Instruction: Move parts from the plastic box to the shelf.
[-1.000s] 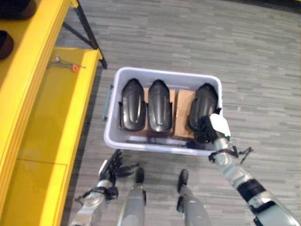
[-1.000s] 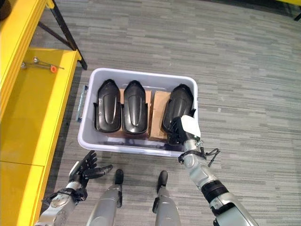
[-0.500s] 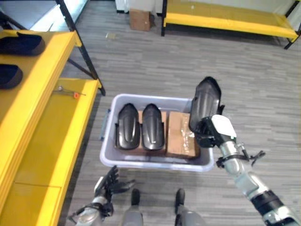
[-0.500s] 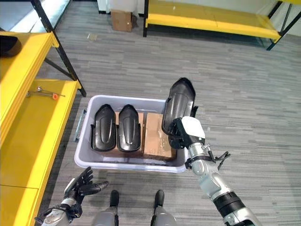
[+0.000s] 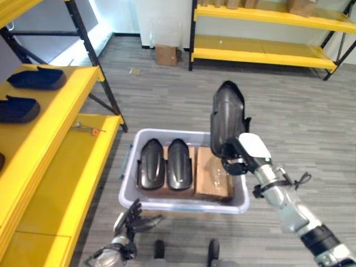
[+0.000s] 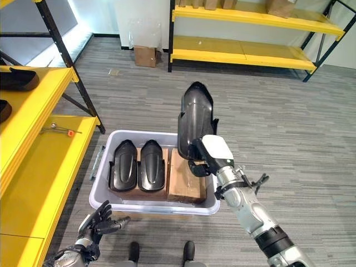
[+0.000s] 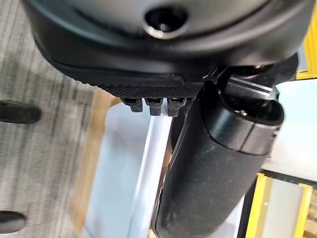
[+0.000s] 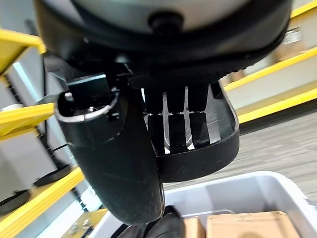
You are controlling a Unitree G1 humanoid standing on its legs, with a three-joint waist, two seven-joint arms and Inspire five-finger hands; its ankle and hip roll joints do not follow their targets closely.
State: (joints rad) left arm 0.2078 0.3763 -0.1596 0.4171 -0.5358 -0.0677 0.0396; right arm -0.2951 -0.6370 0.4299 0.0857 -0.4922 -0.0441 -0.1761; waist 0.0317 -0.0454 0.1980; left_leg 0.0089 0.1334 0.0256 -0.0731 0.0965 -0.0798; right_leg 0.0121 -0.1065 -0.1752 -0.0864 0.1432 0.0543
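Above the plastic box (image 5: 129,196), right hand (image 5: 243,157) clamped round a black part (image 5: 225,119) held upright over the cardboard (image 5: 212,175), two more black parts (image 5: 165,164) lying inside, left hand (image 5: 130,222) low with fingers spread, holding nothing.

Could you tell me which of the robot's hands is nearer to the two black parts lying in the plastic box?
Left. The left hand hangs open just outside the plastic box, near the two black parts. The right hand is raised above the box's opposite end, shut on a third part.
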